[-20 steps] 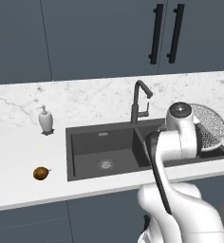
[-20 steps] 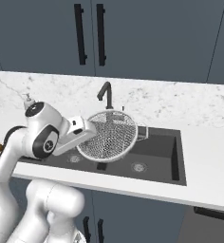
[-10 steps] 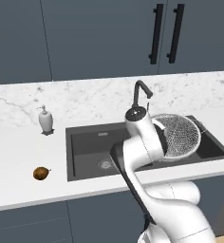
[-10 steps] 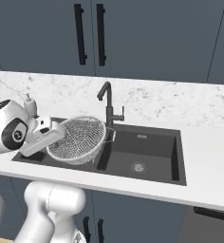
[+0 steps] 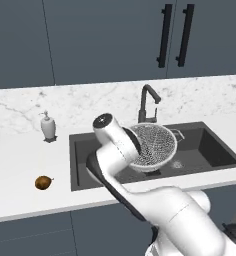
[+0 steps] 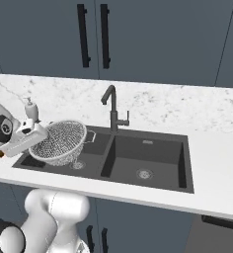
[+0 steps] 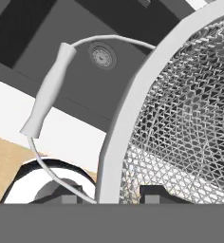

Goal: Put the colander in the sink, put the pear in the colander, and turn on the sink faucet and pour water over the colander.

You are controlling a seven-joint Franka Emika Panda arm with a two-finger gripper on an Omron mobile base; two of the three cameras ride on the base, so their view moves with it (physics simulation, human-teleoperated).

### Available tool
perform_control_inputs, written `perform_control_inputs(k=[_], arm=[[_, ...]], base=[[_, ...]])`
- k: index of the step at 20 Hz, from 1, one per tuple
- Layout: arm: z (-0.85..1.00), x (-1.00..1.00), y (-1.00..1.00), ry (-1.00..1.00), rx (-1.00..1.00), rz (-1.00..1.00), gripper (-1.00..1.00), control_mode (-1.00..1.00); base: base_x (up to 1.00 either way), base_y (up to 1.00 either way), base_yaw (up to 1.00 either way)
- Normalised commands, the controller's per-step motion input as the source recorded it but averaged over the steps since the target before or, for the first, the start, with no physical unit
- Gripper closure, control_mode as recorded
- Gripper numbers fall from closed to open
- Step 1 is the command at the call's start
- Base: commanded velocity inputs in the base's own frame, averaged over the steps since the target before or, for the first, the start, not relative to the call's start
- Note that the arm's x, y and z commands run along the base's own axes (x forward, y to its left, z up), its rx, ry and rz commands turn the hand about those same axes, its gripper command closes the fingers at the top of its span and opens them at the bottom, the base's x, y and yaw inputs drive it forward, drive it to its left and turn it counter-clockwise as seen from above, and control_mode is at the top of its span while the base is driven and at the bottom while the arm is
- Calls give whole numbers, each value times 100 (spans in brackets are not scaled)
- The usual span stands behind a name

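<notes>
My gripper [image 6: 37,134] is shut on the rim of the colander [image 6: 60,140], a round silvery mesh bowl with wire side handles. It hangs tilted just above the left basin of the dark double sink [image 6: 153,142]. In the left base view the colander [image 5: 154,144] shows beside my forearm, in front of the sink faucet [image 5: 146,103]. In the hand view the gripper [image 7: 111,197] has the white rim of the colander [image 7: 133,118] between its tips, with a basin drain [image 7: 100,56] beyond. The brown pear [image 5: 43,182] lies on the counter left of the sink [image 5: 215,141].
A white soap dispenser [image 5: 48,126] stands on the marble counter left of the sink, near the back wall. The slim dark faucet [image 6: 112,106] rises behind the divider between the basins. Dark cabinets with black handles [image 5: 174,35] hang above.
The arm has swung the colander from the right end of the sink leftward across it, to hang lower over the left basin. The grip has stayed shut.
</notes>
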Motion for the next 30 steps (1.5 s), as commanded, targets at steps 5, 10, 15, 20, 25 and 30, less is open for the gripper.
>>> perform_control_inputs(k=[5, 10, 15, 20, 25, 30], arm=[[-28, 82, 47, 13, 0, 0, 100, -100], [-46, 63, 31, 13, 0, 0, 100, -100], [-66, 42, 14, 5, -1, 0, 100, -100], [-53, 33, 0, 1, 0, 0, 100, -100], [-35, 12, 0, 0, 0, 1, 100, -100], [-27, 11, 0, 0, 0, 3, 100, -100]], base=[[0, 0, 0], [0, 0, 0], [0, 0, 0], [0, 0, 0], [0, 0, 0], [0, 0, 0]])
